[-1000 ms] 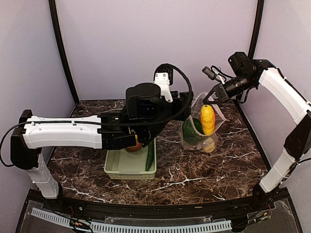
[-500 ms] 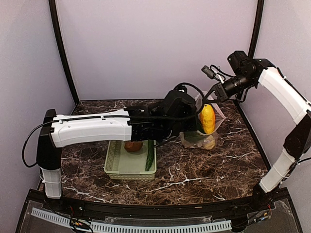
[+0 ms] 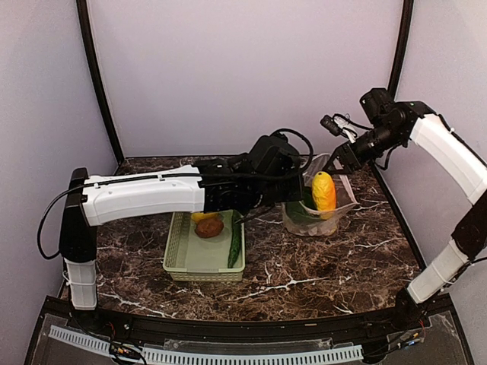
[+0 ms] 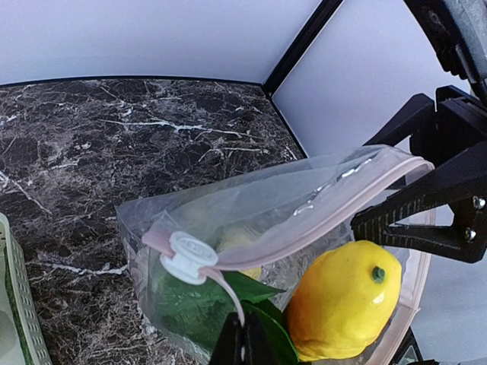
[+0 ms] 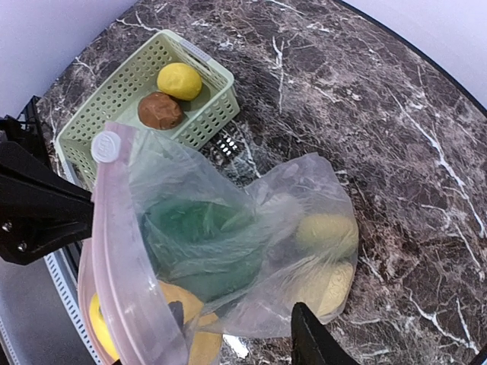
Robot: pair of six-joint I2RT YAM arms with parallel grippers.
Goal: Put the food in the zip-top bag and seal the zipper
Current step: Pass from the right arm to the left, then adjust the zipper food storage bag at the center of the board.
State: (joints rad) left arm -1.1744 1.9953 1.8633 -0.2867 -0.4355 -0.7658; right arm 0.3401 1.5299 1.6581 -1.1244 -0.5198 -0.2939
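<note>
Your left end effector (image 4: pixel 243 342), bottom centre of the left wrist view, is clenched on the thin pale pink zipper strip (image 4: pixel 304 224) just below the small white round slider tab (image 4: pixel 183 257). Your right end effector (image 3: pixel 338 160), right of centre in the top view, is released: its fingers stand apart, and the far end of the strip sits between them without being pinched. The clear crinkly zip-top bag (image 3: pixel 300 220) stands on the dark marble tabletop (image 3: pixel 319 266) right of centre, mouth up and unsealed, with the slider parked at the left-arm end. The glossy orange-yellow toy fruit (image 4: pixel 342 300) sits in the open mouth between the two lips of the strip and pokes above the rim. The green leafy bok choy (image 4: pixel 205 304) is inside, lower in the bag. The right wrist view also shows pale yellow pieces (image 5: pixel 327 236) deep in the bag; you can't tell what they are through the plastic. The pale green lattice plastic basket (image 5: pixel 106 99) is just left of the bag. It holds the yellow toy lemon (image 5: pixel 179 80) touching the brown toy potato (image 5: pixel 160 110), plus the dark green toy cucumber (image 3: pixel 234 245) along its right wall.
</note>
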